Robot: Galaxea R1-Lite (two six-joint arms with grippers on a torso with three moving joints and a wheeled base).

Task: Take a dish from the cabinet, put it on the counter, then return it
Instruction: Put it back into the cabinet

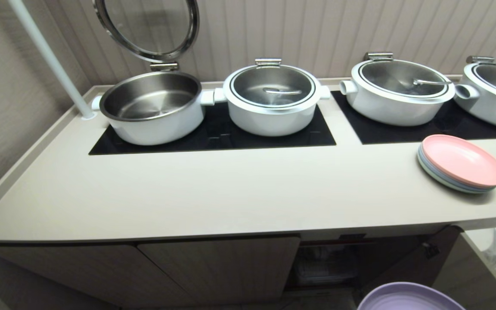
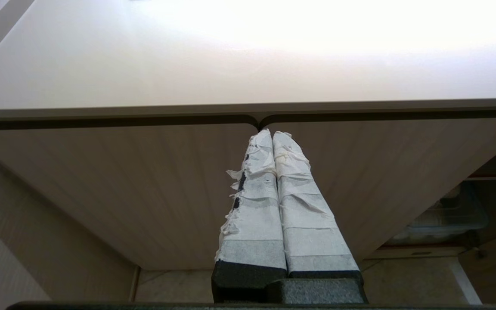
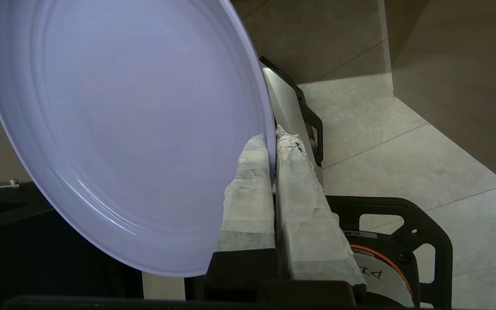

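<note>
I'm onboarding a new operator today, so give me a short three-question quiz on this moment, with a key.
1. True or false: the lavender plate is pinched at its rim by the right gripper.
2. Where is the stack of pastel plates topped by a pink plate? A) in the cabinet B) on the counter, near the right end C) on a hob panel
3. Fill in: of the four white pots, only the leftmost pot has its glass lid ____.

Key: 1 true; 2 B; 3 raised. The left gripper is shut and holds nothing, in front of the closed cabinet doors.
</note>
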